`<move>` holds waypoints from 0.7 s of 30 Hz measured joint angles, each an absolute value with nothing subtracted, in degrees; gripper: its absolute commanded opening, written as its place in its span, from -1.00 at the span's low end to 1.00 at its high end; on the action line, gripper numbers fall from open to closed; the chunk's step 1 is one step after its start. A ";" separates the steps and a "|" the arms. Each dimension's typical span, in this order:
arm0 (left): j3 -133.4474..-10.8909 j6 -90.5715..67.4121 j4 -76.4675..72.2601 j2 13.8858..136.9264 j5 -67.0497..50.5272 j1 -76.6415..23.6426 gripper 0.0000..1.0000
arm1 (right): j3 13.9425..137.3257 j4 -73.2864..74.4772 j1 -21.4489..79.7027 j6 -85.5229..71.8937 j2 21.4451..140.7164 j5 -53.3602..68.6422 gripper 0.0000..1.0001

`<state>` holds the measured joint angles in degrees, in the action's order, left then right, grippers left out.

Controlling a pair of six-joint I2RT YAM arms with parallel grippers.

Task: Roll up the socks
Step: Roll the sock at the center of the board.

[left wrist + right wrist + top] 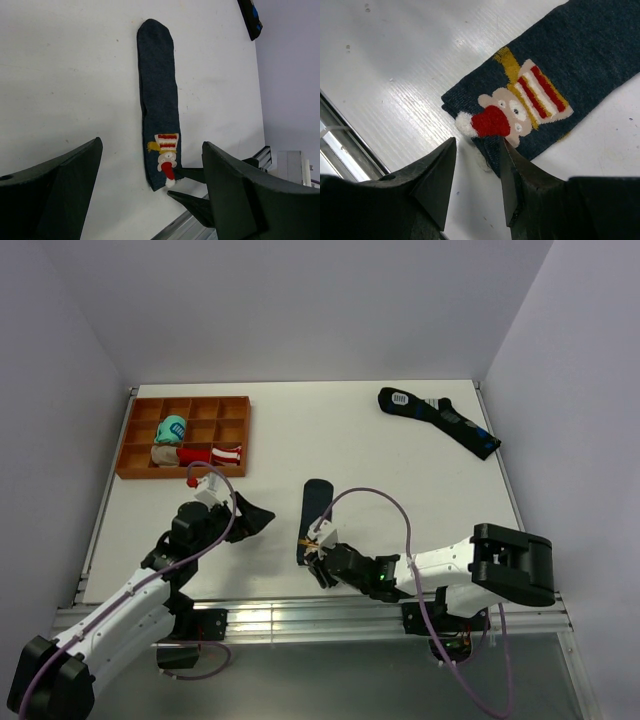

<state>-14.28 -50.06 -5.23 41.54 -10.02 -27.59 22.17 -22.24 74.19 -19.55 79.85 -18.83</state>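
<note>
Socks: we see the dark navy socks [314,512] lying flat and unrolled on the desk [380,470], a little near of the middle, their length running near to far.
Patch: the red, white and yellow patch [520,107] sits at the socks' near end, a small figure with a red hat and stripes.
Right fingers: we find the right fingers [530,200] released, low over the desk at the socks' near end. One finger overlaps the near corner of the fabric. The other is just beside it over bare desk, and white surface shows in the gap between them.
Left fingers: the left fingers [60,190] are spread wide and grasp nothing. They are just left of the socks and point toward them, apart from the fabric.
Tray: an orange compartment tray [127,440] stands at the far left of the desk.
Tray contents: we count a teal bundle [171,429], with a beige bundle [164,454], a red one and a red-white one [215,455] in the row nearer to us.
Other sock: a longer dark sock with blue marks [440,420] lies at the far right, well apart from the socks.
</note>
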 measured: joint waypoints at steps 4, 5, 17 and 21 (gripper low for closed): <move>-14.87 -49.98 -5.41 42.57 -10.00 -27.59 0.73 | 22.48 -22.04 74.52 -19.46 80.25 -20.01 -0.06; -14.87 -49.98 -5.41 42.76 -10.00 -27.59 0.72 | 22.68 -21.96 74.59 -19.42 80.60 -20.25 -0.06; -14.87 -50.00 -6.28 43.86 -9.61 -27.59 0.72 | 25.76 -23.31 75.61 -18.76 86.08 -23.16 -0.16; -14.87 -50.00 -6.22 44.14 -9.39 -27.59 0.72 | 26.02 -24.25 75.61 -18.59 86.98 -24.01 -0.37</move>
<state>-14.87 -50.00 -6.22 44.14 -9.39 -27.59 26.02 -24.25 75.61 -18.59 86.98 -24.01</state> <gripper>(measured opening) 0.862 0.384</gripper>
